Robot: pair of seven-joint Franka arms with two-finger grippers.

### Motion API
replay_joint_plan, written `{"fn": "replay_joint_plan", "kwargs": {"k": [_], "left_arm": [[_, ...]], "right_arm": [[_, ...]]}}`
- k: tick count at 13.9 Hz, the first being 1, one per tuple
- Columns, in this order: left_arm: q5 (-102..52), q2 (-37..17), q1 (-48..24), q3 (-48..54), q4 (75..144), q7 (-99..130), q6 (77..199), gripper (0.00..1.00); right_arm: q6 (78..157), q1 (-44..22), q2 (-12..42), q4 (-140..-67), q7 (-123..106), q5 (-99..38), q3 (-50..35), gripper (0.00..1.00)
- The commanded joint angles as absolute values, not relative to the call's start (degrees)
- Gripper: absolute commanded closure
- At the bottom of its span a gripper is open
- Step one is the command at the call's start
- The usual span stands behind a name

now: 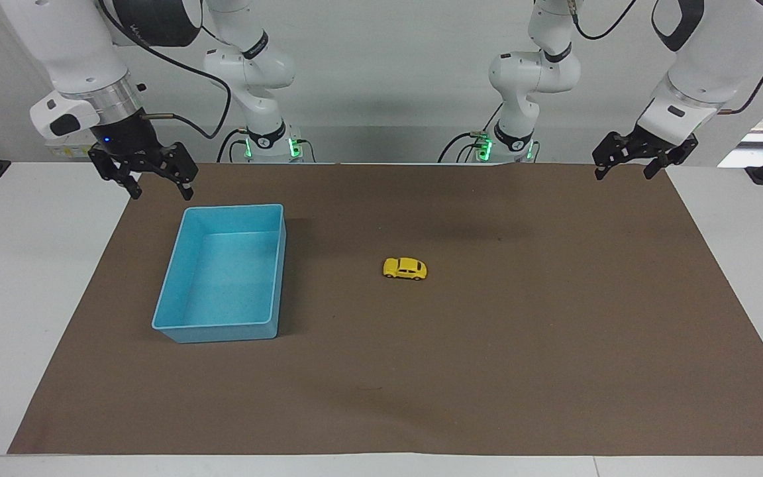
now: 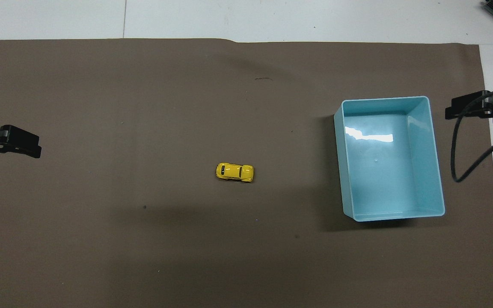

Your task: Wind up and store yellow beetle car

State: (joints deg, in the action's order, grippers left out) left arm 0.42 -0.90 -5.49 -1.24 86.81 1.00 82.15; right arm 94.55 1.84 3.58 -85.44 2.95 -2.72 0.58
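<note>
A white tabletop (image 1: pixel 37 278) carries a wide brown paper mat (image 1: pixel 487 344), and toward the right arm's end of it stands an open, light blue rectangular plastic bin (image 1: pixel 176 329) with nothing inside. Both white arms wait raised at the mat's left and right edges, the right end effector (image 1: pixel 153 189) hanging with its black fingers spread above the mat's edge just by the bin, the left end effector (image 1: pixel 626 171) likewise open over its own edge. The tiny bright yellow beetle car (image 1: pixel 405 268) sits on its wheels near the mat's middle, well apart from the bin and from both end effectors.
</note>
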Motion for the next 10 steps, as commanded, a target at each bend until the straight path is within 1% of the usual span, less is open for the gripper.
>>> {"fn": "replay_joint_plan", "kwargs": {"k": [1, 8, 10], "left_arm": [[-0.17, -0.18, -5.36, -1.06, 86.75, 0.53, 81.21, 0.00], [-3.78, 0.35, -6.06, -0.36, 87.27, 0.53, 82.00, 0.00], [-3.78, 0.44, -6.68, 0.26, 88.15, 0.70, 84.70, 0.00]], "right_arm": [[93.78, 2.11, 3.16, -85.34, 2.20, -2.55, 0.35, 0.00], [93.78, 2.11, 3.16, -85.34, 2.29, -2.55, 0.35, 0.00], [93.78, 2.11, 3.16, -85.34, 2.29, -2.55, 0.35, 0.00]]}}
